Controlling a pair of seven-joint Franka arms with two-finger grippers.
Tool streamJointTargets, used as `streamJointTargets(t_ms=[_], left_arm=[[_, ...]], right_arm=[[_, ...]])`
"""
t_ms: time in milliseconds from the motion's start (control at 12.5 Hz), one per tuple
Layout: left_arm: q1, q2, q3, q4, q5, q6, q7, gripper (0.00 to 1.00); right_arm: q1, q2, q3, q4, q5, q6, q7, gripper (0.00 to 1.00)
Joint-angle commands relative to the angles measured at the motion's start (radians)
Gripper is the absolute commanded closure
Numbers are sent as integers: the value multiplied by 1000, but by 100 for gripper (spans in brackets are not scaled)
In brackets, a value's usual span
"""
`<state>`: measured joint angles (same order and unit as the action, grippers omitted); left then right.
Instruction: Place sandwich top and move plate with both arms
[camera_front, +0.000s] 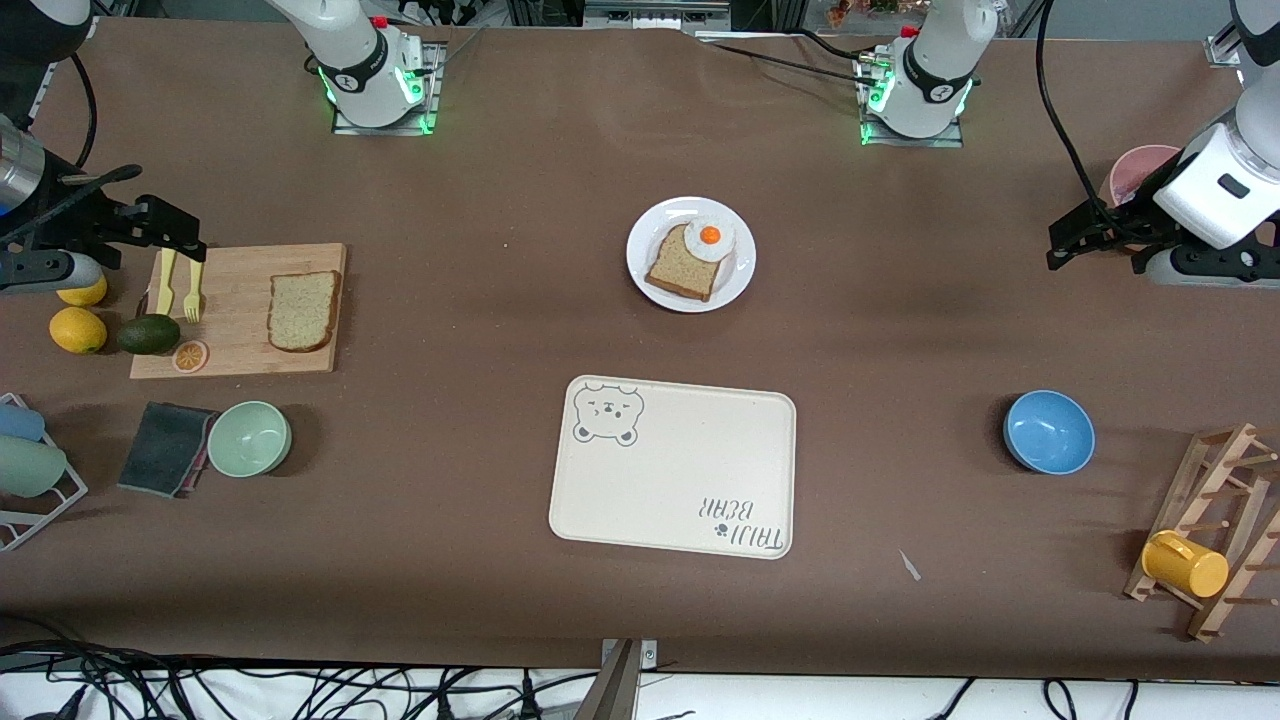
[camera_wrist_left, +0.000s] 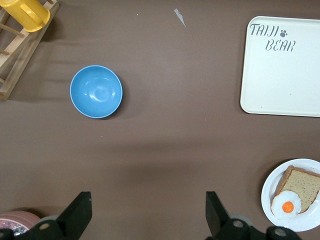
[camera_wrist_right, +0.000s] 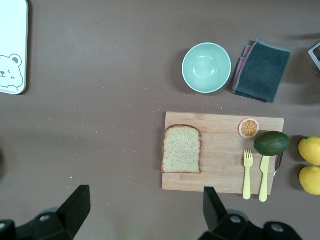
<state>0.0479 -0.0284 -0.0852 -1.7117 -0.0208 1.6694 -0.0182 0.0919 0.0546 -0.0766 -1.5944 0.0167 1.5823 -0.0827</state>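
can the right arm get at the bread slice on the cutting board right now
Probably yes. The right gripper hangs open over the table by the cutting board, and the sandwich top lies flat there with nothing on it; the fork and knife sit apart from it.

The lower slice (camera_front: 685, 264) on the plate (camera_front: 645, 240) is partly covered by the egg (camera_front: 709, 236). The plate is cut off by the left wrist view's edge, as is the tray (camera_wrist_left: 280, 70). A pink bowl (camera_front: 1140, 165) is largely hidden by the left arm. One lemon (camera_front: 84, 292) is half hidden under the right gripper (camera_front: 185, 238). A rack (camera_front: 30, 470) is cut off at the front view's edge.
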Motion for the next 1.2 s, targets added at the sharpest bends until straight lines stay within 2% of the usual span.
streamJointTargets(t_ms=[0, 1118], left_arm=[[-3, 2, -2, 11, 27, -11, -12, 0], [-3, 2, -2, 11, 27, -11, -12, 0]], right_arm=[[-1, 1, 1, 13, 6, -15, 1, 0], [5, 22, 4, 2, 0, -2, 3, 0]])
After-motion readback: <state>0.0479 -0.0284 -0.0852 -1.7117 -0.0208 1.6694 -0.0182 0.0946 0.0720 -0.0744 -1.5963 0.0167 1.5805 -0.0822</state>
